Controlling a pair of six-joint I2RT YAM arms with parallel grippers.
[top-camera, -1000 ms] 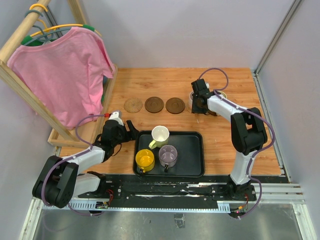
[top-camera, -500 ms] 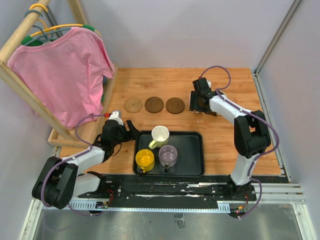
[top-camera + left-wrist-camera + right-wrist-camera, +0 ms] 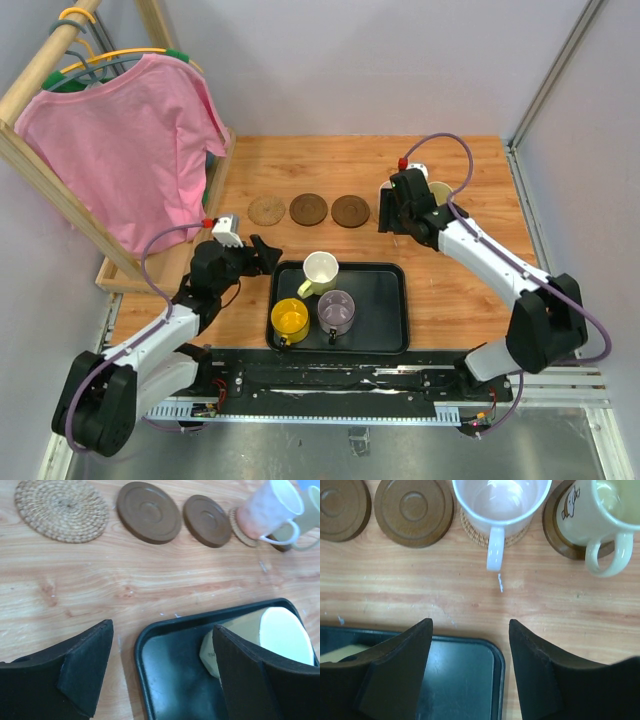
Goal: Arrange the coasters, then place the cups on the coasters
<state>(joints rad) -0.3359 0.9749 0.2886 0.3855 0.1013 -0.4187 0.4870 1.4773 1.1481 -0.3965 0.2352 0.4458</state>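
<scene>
Wood table [image 3: 330, 165], coasters [image 3: 148, 511] rowed | two cups [image 3: 500, 497] sat on coasters beyond right gripper [image 3: 469, 625], fingers [image 3: 400, 670] spread, empty | three cups [image 3: 336, 308] waited in tray [image 3: 170, 690] beside left gripper [image 3: 162, 627], fingers spread

The left gripper [image 3: 162, 650] hangs with its jaws wide apart above the wooden table [image 3: 150, 582], one corner of the black tray [image 3: 144, 647] showing between them. A cream-white mug [image 3: 280, 640] sits in the tray. Beyond runs a row: a woven coaster [image 3: 61, 510], a dark wood coaster [image 3: 148, 512], a second dark coaster [image 3: 206, 521], then a white mug [image 3: 262, 511] standing on another woven disc [image 3: 239, 527], with a pale cream mug [image 3: 306, 527] just beside it.
</scene>
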